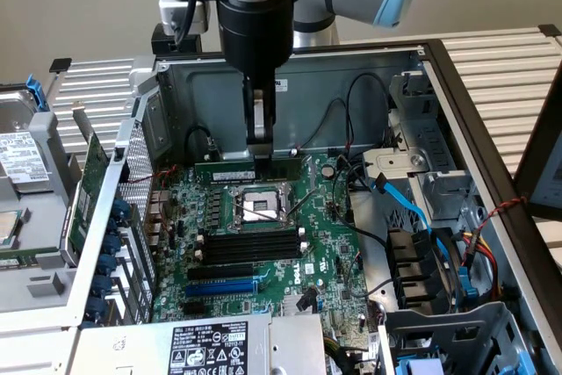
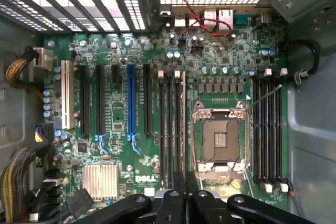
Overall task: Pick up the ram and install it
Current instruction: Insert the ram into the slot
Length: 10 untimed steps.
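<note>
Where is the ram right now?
In the exterior view the ram stands on edge along the far side of the CPU socket, directly under the gripper.

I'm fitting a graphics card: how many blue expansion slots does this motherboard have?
1. The blue expansion slot sits between two black slots, several slots away from the CPU socket. None seems hidden.

A light, slatted tabletop is seen, and an open computer case is laid flat directly upon it.
</note>
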Each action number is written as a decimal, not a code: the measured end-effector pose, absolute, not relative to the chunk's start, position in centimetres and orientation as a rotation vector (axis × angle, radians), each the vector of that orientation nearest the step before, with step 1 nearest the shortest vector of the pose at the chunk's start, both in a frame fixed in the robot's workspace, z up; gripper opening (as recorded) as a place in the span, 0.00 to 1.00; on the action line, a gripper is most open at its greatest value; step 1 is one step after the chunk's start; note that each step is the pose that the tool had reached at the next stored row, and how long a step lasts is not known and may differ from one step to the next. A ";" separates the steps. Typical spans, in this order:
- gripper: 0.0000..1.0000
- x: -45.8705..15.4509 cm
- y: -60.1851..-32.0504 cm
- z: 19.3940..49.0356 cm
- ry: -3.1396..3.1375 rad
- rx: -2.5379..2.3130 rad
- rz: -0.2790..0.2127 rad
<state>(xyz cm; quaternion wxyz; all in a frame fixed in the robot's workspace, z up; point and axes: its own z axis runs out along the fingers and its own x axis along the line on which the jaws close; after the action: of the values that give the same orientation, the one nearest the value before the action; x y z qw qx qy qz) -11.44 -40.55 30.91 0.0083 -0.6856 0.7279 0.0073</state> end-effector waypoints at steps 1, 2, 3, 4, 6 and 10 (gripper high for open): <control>0.12 -11.5 -40.6 30.8 2.272 -2.140 0.019; 0.12 -11.5 -40.7 30.7 2.270 -2.138 0.016; 0.12 -11.5 -40.7 30.6 2.268 -2.136 0.015; 0.12 -11.5 -40.7 30.4 2.267 -2.136 0.014; 0.12 -11.6 -40.8 30.1 2.267 -2.135 0.014; 0.12 -11.6 -41.2 29.5 2.266 -2.135 0.014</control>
<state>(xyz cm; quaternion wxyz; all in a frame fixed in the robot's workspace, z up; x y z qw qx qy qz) -11.57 -41.22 29.52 0.0139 -0.6856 0.7278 0.0044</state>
